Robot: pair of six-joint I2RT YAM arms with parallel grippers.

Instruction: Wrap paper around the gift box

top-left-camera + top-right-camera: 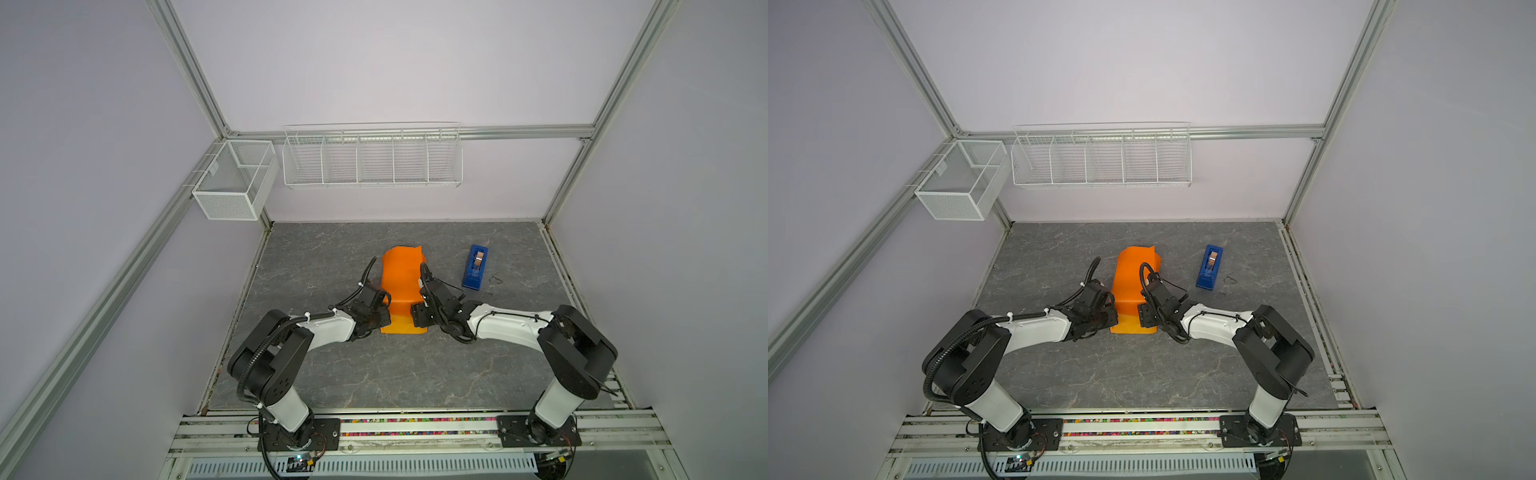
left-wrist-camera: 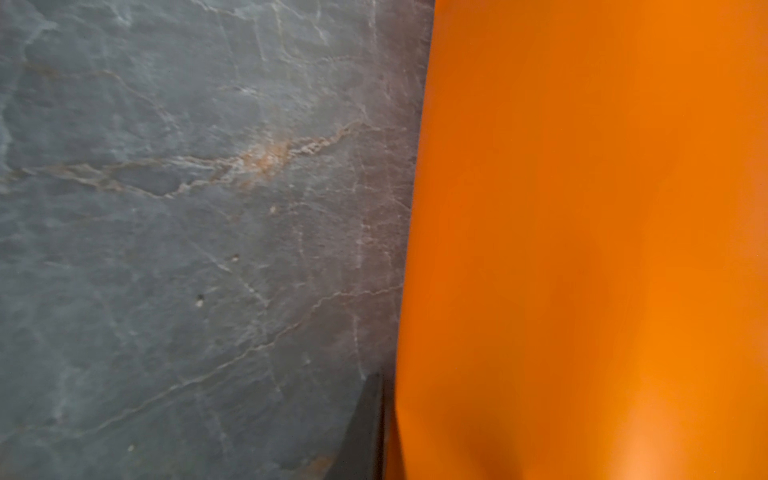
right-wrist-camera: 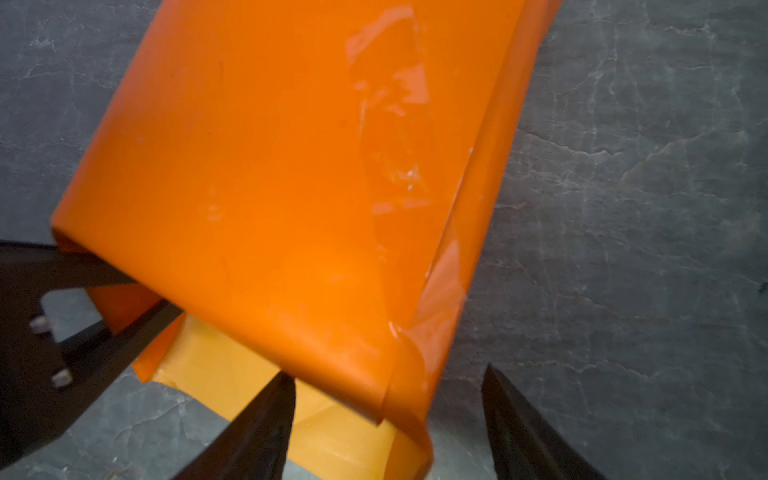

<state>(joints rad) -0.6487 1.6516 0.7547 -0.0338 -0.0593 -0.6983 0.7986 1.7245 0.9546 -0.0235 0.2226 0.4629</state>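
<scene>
The orange paper (image 1: pixel 401 274) (image 1: pixel 1133 274) is draped in a tall hump in mid-table, its pale underside showing at the near edge. The gift box is hidden. My left gripper (image 1: pixel 384 311) (image 1: pixel 1113 313) is shut on the paper's near left edge; the right wrist view shows its fingers (image 3: pixel 104 274) pinching the sheet. In the left wrist view only one dark finger (image 2: pixel 365 428) shows beside the paper (image 2: pixel 582 249). My right gripper (image 1: pixel 415 313) (image 3: pixel 390 436) is open, and the paper's (image 3: pixel 270 187) near right corner hangs loose between its spread fingers. A strip of clear tape (image 3: pixel 395 124) lies on the paper.
A bright blue tape dispenser (image 1: pixel 475 267) (image 1: pixel 1209 267) stands right of the paper, with a small dark scrap (image 1: pixel 494 279) beside it. A mesh basket (image 1: pixel 235 178) hangs on the left wall and a long wire rack (image 1: pixel 372 156) on the back wall above the grey stone-look tabletop (image 1: pixel 374 374).
</scene>
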